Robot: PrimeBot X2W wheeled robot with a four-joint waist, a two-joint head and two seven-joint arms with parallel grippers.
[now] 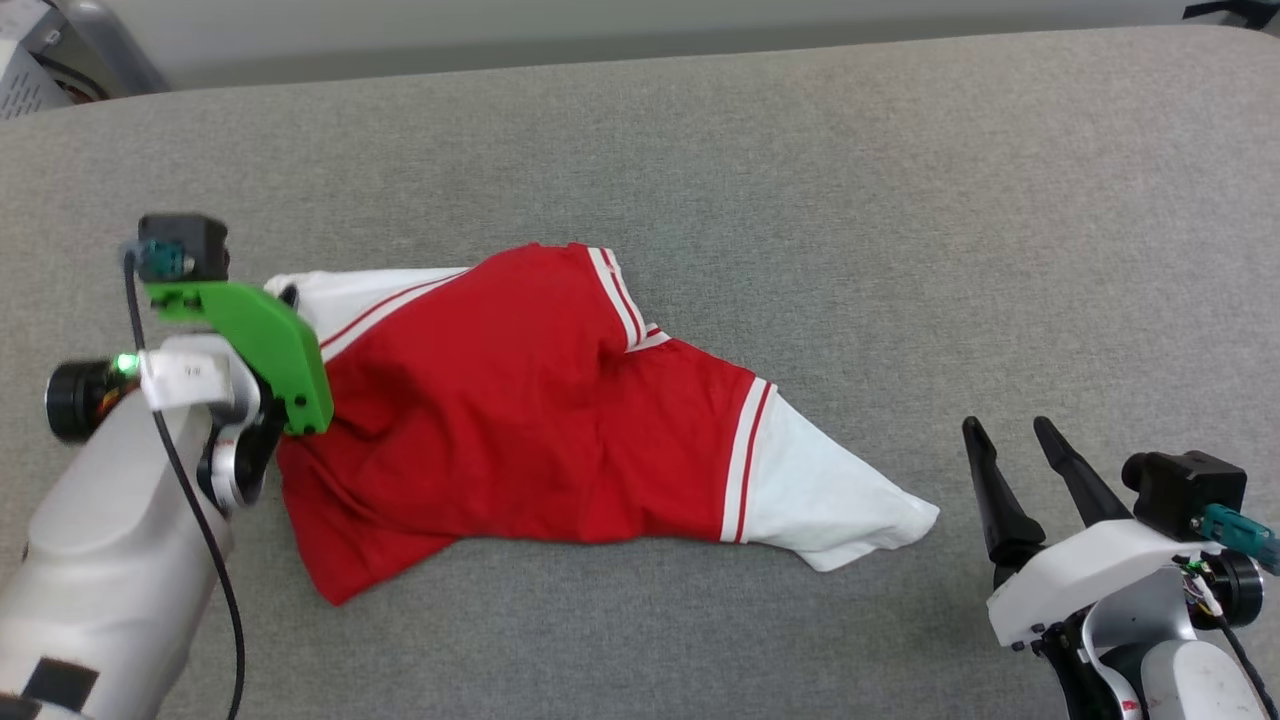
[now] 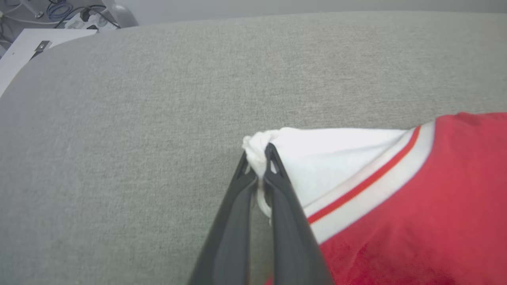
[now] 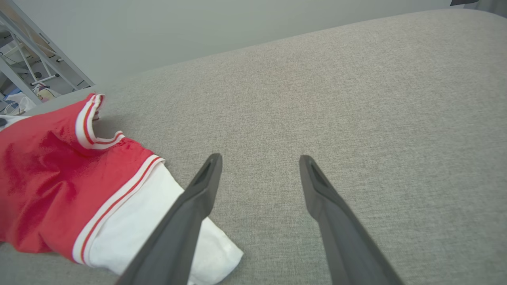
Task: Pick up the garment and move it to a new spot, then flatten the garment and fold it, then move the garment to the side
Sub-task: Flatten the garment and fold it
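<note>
One garment [image 1: 520, 420] lies rumpled on the grey desk [image 1: 900, 200], its long axis running from 10 o'clock to 4 o'clock in the head view, with two white sleeves, one at each end. Of the two pincers, the left pincer [image 2: 257, 154] is pinched tight on the bunched tip of the 10 o'clock sleeve [image 2: 336, 150]. The right pincer [image 1: 1004, 424] stands spread wide and empty; the 4 o'clock sleeve [image 1: 830, 490] lies near it at its 9 o'clock, not touching. The right arm looks the nearer one for taking that free end.
</note>
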